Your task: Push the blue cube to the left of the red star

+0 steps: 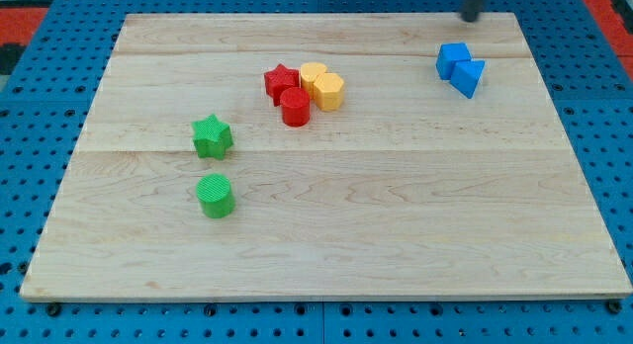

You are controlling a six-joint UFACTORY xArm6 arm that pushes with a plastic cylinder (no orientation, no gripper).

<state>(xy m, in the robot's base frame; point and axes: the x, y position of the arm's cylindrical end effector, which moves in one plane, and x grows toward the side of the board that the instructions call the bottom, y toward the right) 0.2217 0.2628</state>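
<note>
The blue cube [453, 58] sits near the board's top right, touching a blue wedge-shaped block [469, 77] just below and right of it. The red star [281, 81] lies at the upper middle, far to the left of the cube. My tip [469, 17] shows as a blurred dark rod at the view's top edge, a little above and right of the blue cube, not touching it.
A red cylinder [295, 107] touches the red star from below. Two yellow blocks [314, 77] [329, 91] sit against the star's right. A green star [211, 136] and a green cylinder [215, 196] lie at the left. The wooden board [396, 235] rests on a blue pegboard.
</note>
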